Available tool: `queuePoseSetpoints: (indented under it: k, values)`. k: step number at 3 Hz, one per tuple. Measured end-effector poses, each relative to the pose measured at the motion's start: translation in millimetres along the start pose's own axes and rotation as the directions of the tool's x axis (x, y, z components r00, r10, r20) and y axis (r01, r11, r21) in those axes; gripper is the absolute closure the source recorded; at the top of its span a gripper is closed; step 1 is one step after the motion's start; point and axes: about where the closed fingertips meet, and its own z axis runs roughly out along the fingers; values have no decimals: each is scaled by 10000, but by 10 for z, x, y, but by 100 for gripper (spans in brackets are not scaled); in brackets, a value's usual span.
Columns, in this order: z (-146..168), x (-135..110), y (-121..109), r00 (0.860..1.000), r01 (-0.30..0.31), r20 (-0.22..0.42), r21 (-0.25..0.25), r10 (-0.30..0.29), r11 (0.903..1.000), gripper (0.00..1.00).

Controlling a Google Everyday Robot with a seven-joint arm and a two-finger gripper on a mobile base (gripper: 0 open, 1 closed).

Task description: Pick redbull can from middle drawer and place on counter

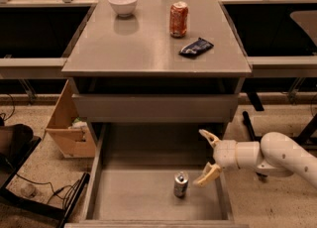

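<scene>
The redbull can (181,184) stands upright on the floor of the open middle drawer (129,197), right of centre. My gripper (207,156) hangs over the drawer's right side, just right of the can and slightly above it, not touching it. Its two tan fingers are spread apart and hold nothing. The white arm comes in from the right. The grey counter (138,48) lies above, at the top of the cabinet.
On the counter stand a white bowl (123,3), an orange-red soda can (179,19) and a dark blue snack bag (196,47). A closed drawer front (154,108) sits above the open drawer. An open cardboard box (69,123) stands on the floor at the left.
</scene>
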Motion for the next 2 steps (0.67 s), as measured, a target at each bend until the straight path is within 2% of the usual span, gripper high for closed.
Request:
queuePoseSetpoints:
  k: [1, 2]
  values:
    - [372, 450, 22, 9971, -194, 727, -672, 243, 9976, 0]
    - [512, 643, 106, 9966, -150, 797, -1024, 232, 9946, 0]
